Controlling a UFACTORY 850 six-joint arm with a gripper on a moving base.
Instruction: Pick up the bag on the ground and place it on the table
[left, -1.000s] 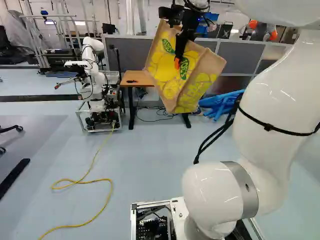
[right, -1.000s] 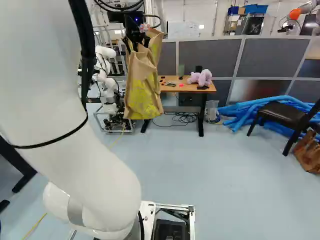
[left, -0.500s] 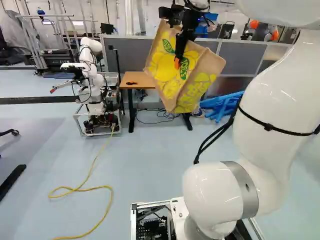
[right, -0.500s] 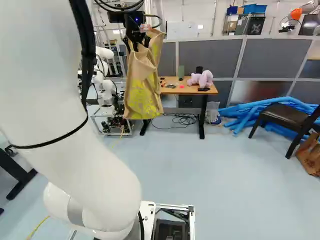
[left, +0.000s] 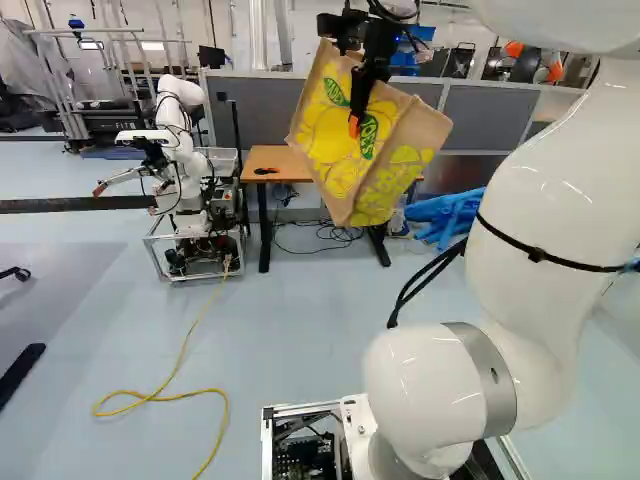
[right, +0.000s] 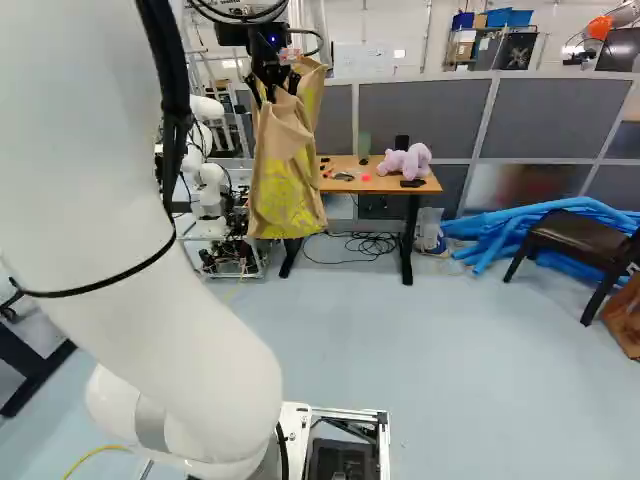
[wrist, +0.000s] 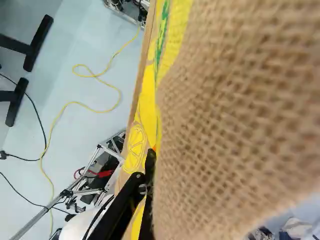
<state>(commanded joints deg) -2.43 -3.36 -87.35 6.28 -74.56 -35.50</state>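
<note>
Clock positions refer to a dial laid over the named base view. The black gripper (right: 274, 95) has its jaws closed upon the upper part of the bag (left: 345, 160), whose cloth is pinched between them; an orange pad (left: 353, 127) lies against its printed face. The bag hangs in the air, clear of the floor, at one o'clock in the left base view, where it is tilted, and between eleven and twelve in the right base view. In the wrist view its coarse weave rises close beside and ahead of the fingers, partly hiding them. The table (right: 375, 183) stands beyond the bag, partly covered by it in both base views: at eleven o'clock in the left, between one and two in the right. The tabletop bears a pale purple stuffed toy (right: 405, 160), a dark cup (right: 401, 142) and small objects; black cables (right: 365, 244) lie on the floor beneath. At three o'clock in the right base view, blue foam tubes (right: 490, 235) lie near a dark chair (right: 572, 236). Another robot (left: 182, 165) occupies ten o'clock in the left base view, with a yellow cable (left: 160, 396) looping over the floor between seven and eight. A grey partition (right: 420, 115) stands behind the table.
</note>
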